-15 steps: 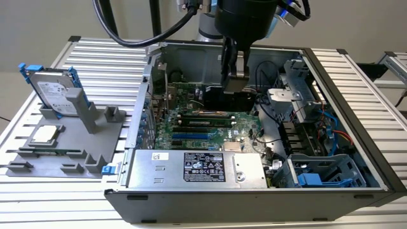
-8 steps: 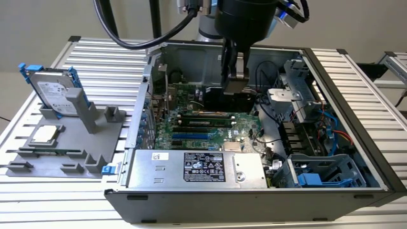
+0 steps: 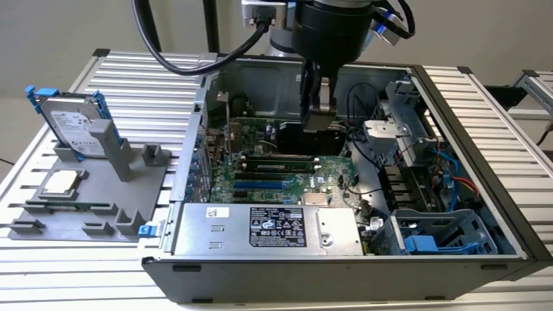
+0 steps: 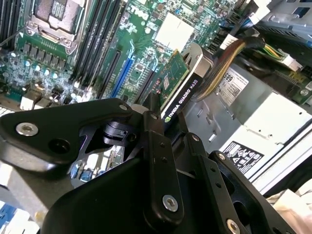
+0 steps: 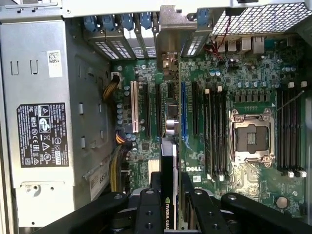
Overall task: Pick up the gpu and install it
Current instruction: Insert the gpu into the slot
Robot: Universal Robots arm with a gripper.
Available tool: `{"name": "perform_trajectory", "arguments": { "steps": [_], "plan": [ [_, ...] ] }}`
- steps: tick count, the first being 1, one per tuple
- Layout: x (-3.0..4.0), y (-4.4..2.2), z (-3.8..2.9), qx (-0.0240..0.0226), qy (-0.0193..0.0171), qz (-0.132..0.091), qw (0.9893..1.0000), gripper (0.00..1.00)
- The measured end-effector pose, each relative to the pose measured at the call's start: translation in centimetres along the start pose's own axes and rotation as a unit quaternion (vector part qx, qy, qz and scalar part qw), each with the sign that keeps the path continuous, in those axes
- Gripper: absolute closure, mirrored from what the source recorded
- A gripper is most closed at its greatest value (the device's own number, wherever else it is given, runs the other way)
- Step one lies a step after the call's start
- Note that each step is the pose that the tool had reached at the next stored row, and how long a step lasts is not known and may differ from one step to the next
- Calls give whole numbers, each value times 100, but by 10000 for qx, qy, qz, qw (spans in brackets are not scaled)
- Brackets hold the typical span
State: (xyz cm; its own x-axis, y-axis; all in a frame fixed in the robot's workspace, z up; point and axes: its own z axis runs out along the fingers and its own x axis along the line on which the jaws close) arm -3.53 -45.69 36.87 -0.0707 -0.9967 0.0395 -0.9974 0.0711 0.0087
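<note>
In the exterior view, the gripper point(image 3: 318, 107) is reaching down into an open computer case point(image 3: 484, 123) lying on a ribbed metal table point(image 3: 78, 272), above the green motherboard point(image 3: 259, 178); a hard drive point(image 3: 74, 126) is standing in a grey holder well apart, toward the exterior view's left. Both wrist views are showing more: black fingers point(image 4: 158, 161) are clamping the gpu point(image 4: 178, 87) edge-on, its green board and black shroud hanging over the motherboard's long slots point(image 5: 158, 109), beside the silver power supply point(image 5: 44, 122).
</note>
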Motion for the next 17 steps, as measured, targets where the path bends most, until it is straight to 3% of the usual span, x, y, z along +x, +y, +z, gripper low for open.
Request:
{"name": "perform_trajectory", "arguments": {
  "steps": [17],
  "plan": [
    [-8, 0, 55, 1, 5, 0, 10000, 100]
  ]
}}
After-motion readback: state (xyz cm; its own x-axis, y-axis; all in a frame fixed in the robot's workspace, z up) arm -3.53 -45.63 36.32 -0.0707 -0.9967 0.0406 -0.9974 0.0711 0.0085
